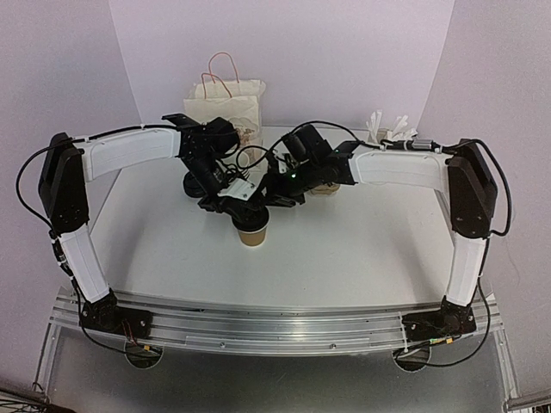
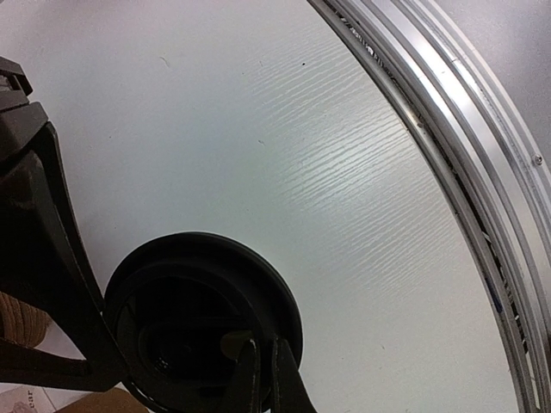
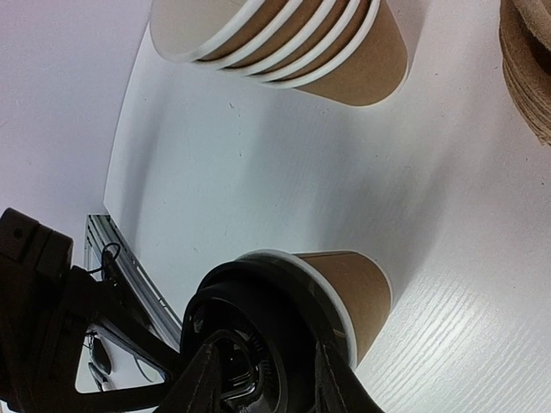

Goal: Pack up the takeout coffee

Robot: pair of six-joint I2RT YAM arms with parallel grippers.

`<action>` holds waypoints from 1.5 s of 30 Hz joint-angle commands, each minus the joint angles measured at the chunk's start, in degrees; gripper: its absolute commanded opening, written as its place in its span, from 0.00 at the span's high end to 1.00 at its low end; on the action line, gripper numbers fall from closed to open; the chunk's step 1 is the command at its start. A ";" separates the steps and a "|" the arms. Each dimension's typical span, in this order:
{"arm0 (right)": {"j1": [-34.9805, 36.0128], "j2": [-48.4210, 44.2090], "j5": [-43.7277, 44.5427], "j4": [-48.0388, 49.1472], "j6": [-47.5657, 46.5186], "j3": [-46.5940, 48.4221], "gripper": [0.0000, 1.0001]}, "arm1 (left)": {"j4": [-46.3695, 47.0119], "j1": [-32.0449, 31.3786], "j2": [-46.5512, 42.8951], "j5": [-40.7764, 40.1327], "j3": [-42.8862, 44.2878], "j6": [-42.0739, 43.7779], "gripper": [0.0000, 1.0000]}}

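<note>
While the takeout coffee cup [image 3: 357, 288] stood mid-table [image 1: 362, 249], its black lid [image 3: 267, 288] seemingly askew — white rim bared along one side — the left gripper [image 2: 265, 374] pinched the lid's edge, jaws shut. The right gripper [image 3: 269, 366] hung above, jaws half open, holding nothing. Pressing evenly on the high side looked wisest.

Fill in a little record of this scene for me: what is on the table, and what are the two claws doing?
cup: small brown paper cup, upright on the white table
lid: round black plastic lid, resting on top of the cup
left gripper: shut, at the lid's edge
right gripper: jaws apart over the lid; grip unclear
spare cups: stack of lidless brown paper cups, standing upright
bag: cream paper bag with handles, upright at the far edge
</note>
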 commanded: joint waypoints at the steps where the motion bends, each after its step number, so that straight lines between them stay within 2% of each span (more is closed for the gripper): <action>1: 0.32 -2.14 0.66 -1.06 -0.52 1.26 0.66 | -0.14 -0.22 0.02 1.85 2.13 -0.90 1.00; 8: 0.31 -1.54 0.50 -1.26 -0.86 1.16 0.66 | -2.69 -0.22 1.77 0.32 2.54 0.25 1.00; 23: 0.29 -0.07 0.30 -1.57 -1.25 0.38 0.66 | -1.97 -0.32 3.65 0.08 0.98 0.62 1.00; 30: 1.01 -0.82 3.50 -4.97 -3.25 1.69 0.68 | -1.51 -0.39 4.46 -0.36 0.73 0.02 0.90; 40: 2.32 0.16 6.10 -7.40 -5.58 4.05 0.71 | -1.27 -0.39 4.30 -1.07 0.70 0.35 0.87; 45: 2.36 -0.98 7.45 -8.13 -6.90 4.98 0.68 | -1.51 -0.13 4.16 -1.43 3.27 0.42 0.78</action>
